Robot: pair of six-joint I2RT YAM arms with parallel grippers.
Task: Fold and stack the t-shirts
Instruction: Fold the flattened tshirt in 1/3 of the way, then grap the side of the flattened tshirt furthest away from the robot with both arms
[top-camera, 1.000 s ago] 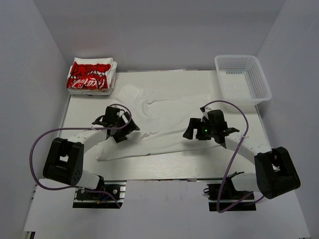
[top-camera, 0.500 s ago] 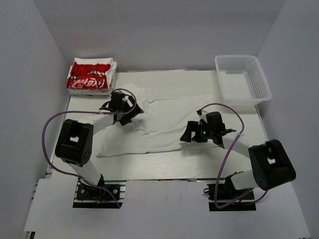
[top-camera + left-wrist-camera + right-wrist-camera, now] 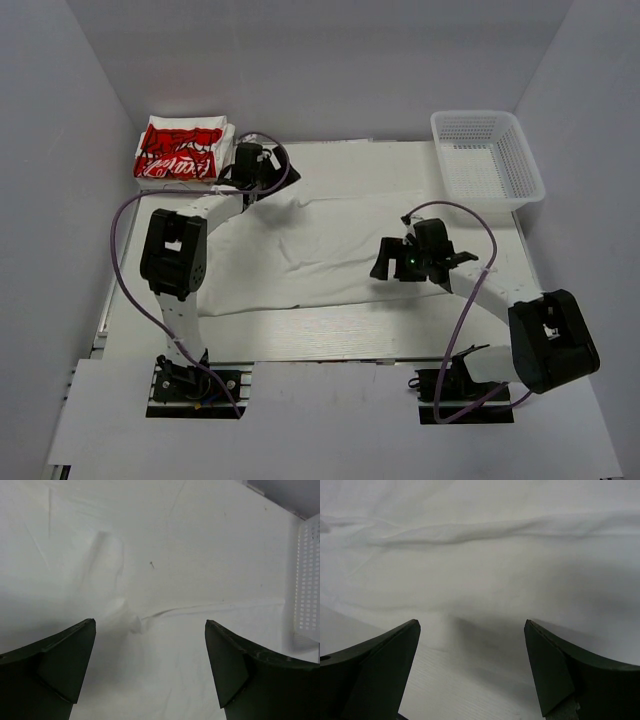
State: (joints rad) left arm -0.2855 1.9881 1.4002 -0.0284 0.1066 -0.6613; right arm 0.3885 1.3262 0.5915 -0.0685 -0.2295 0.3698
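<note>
A plain white t-shirt [image 3: 320, 245] lies spread and wrinkled across the middle of the table. It fills the lower and left part of the left wrist view [image 3: 190, 545] and the upper part of the right wrist view [image 3: 485, 560]. A folded stack of t-shirts with a red print [image 3: 180, 152] sits at the back left corner. My left gripper [image 3: 262, 178] is open and empty over the shirt's far left corner, beside the stack; its jaws stand wide apart [image 3: 150, 625]. My right gripper [image 3: 384, 262] is open and empty at the shirt's right edge [image 3: 471, 625].
A white mesh basket [image 3: 487, 160] stands at the back right and shows at the right edge of the left wrist view [image 3: 307, 580]. Bare table [image 3: 445, 690] shows under the right gripper. Grey walls enclose the table.
My left arm has swung from the shirt's left middle to its far left corner near the red-print stack. My right gripper has shifted only slightly. Both stay open.
</note>
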